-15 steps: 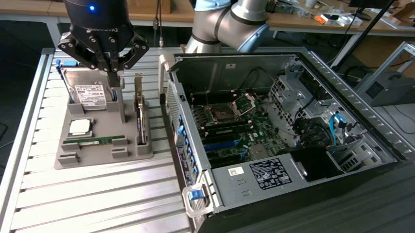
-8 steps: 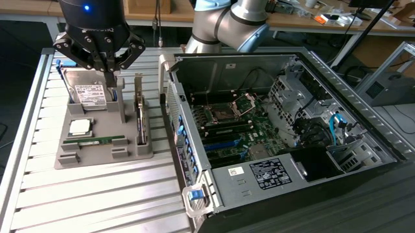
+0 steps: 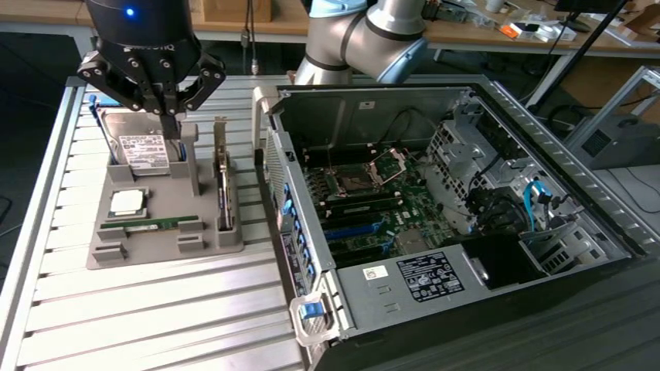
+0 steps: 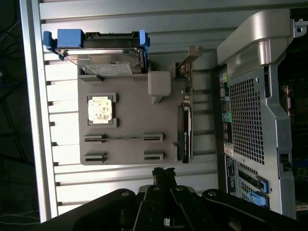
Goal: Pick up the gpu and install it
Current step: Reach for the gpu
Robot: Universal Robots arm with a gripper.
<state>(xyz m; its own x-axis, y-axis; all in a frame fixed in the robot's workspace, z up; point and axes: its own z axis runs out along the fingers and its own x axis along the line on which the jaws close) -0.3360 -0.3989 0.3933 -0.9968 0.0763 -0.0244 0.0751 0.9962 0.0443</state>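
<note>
Exterior view — the gpu stands on edge, lengthwise beside the case, bracket farthest — claw closed, empty.

Grey plastic parts tray on the slatted aluminium desk, at the exterior view's left of the open metal computer case. The thin black gpu card stands on edge along the tray's case-side. Silver boxy hard drive at the far end, square processor chip before it, narrow RAM stick nearer still. My claw hangs over the near end.
</note>
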